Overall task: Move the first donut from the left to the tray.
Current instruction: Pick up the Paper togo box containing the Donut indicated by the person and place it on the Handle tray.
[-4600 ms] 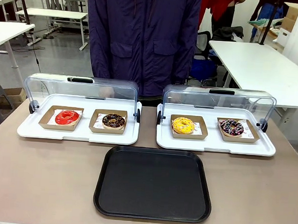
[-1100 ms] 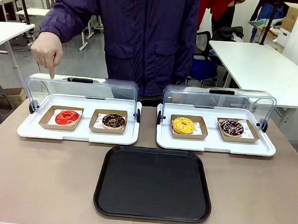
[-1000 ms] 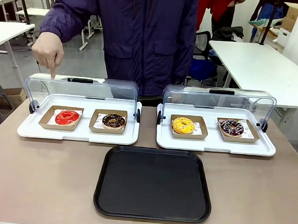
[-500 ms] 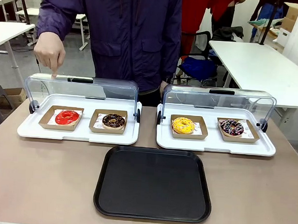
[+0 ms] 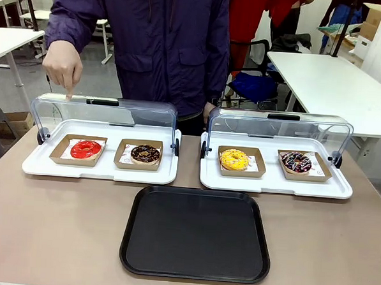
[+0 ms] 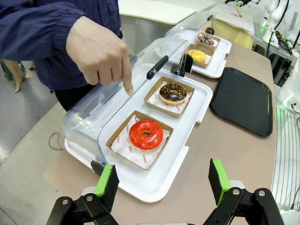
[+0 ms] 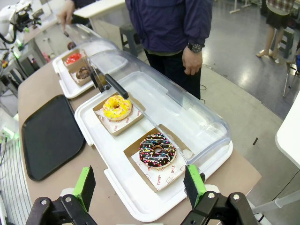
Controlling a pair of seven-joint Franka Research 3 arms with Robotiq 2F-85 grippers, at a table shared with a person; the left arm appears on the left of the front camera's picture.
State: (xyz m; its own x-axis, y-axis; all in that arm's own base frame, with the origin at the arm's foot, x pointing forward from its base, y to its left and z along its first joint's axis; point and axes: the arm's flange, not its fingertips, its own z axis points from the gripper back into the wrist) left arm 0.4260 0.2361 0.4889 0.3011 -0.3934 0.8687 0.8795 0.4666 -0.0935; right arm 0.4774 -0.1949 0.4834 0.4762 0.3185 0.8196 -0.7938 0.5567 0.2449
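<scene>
The glossy red-glazed ring donut (image 6: 146, 134) lies untouched in its brown cardboard box (image 6: 138, 138), apart from the flat black rectangular tray (image 5: 196, 233), a person's hand (image 6: 99, 52) pointing down, apparently marking it, while the left pincer (image 6: 162, 181) and right pincer (image 7: 139, 186) hang spread, holding nothing.

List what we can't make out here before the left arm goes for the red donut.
Fingertip contact: front view, the person's pointing hand meets the clear domed lid edge-on; touching or hovering, cannot tell.
Print on the white paper under the glossy red-glazed ring donut: left wrist view, too small, partly covered by the donut.
Floor of the shallow square brown cardboard box: both views, hidden by paper and donut.
</scene>
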